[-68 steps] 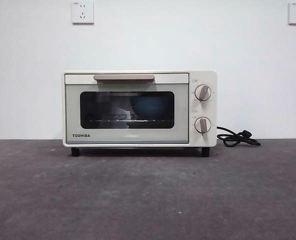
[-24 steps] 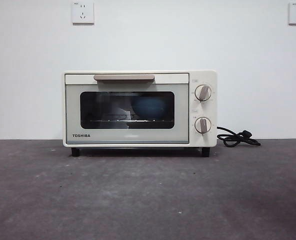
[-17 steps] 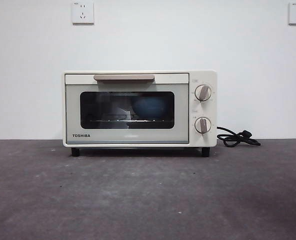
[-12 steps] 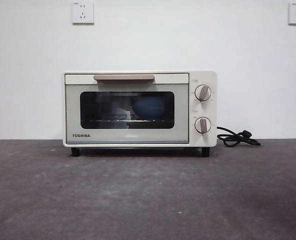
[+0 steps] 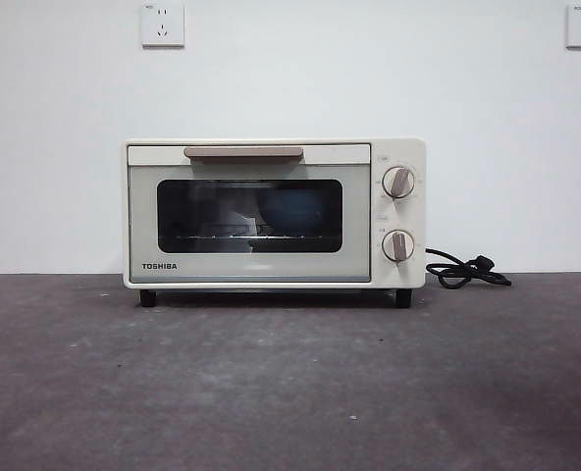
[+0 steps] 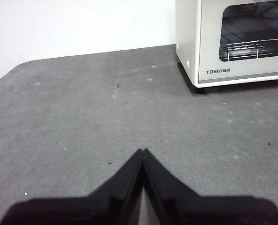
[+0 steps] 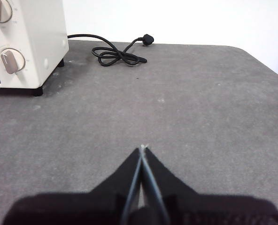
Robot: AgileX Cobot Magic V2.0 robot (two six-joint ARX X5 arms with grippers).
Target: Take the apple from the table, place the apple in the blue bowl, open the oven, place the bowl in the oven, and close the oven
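Two wall sockets (image 5: 162, 25) above

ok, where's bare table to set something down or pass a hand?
Broad bare table in front of the oven, across its whole width. More beside the oven's logo-side wall, ahead of the left gripper. Ahead of the right gripper the surface is bare too. The only clutter: the coiled black cord by the oven's knob side, near the wall.

The left gripper (image 6: 142, 152) hangs above bare grey tabletop (image 6: 82, 117), its two black fingers (image 6: 125, 176) pressed together into a single point (no gap shows between them). Well apart from it stands the cream oven (image 6: 209, 51), door shut, TOSHIBA lettering below the dark glass, a wire rack visible behind it.
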